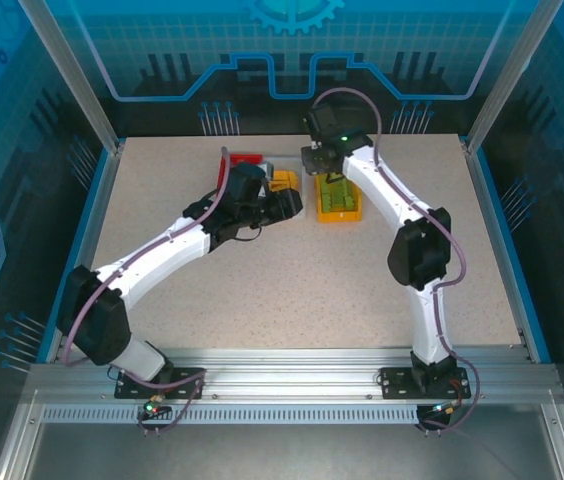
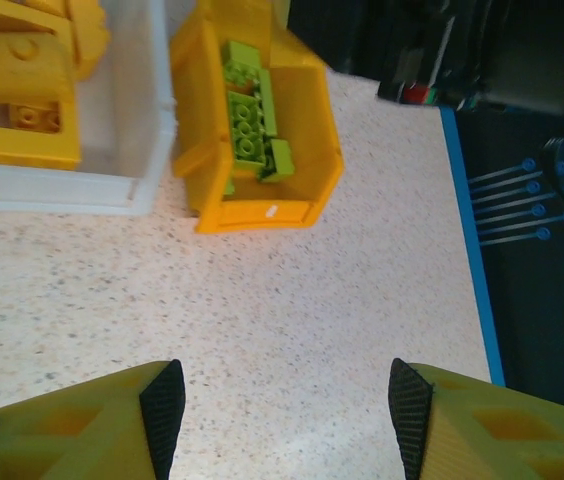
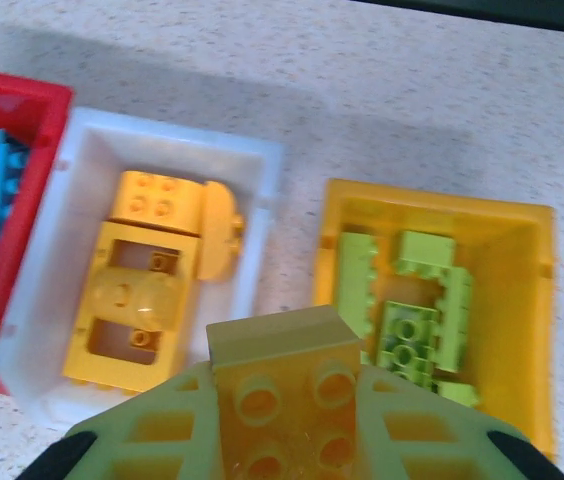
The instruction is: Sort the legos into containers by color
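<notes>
1. Brick, yellow: pinched in right claw, over the gap between white bin and yellow bin.
2. Target, judged: white bin holding yellow legos, at ten o'clock from the brick; long axis twelve-to-six; right arm nearer.
3. Idle left claw: spread, empty, above tabletop.

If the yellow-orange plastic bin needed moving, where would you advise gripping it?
On the yellow-orange plastic bin, probably pinch the long wall farthest from the white plastic bin from above: thin, upright, with room left beside it by the lime green bricks.
</notes>
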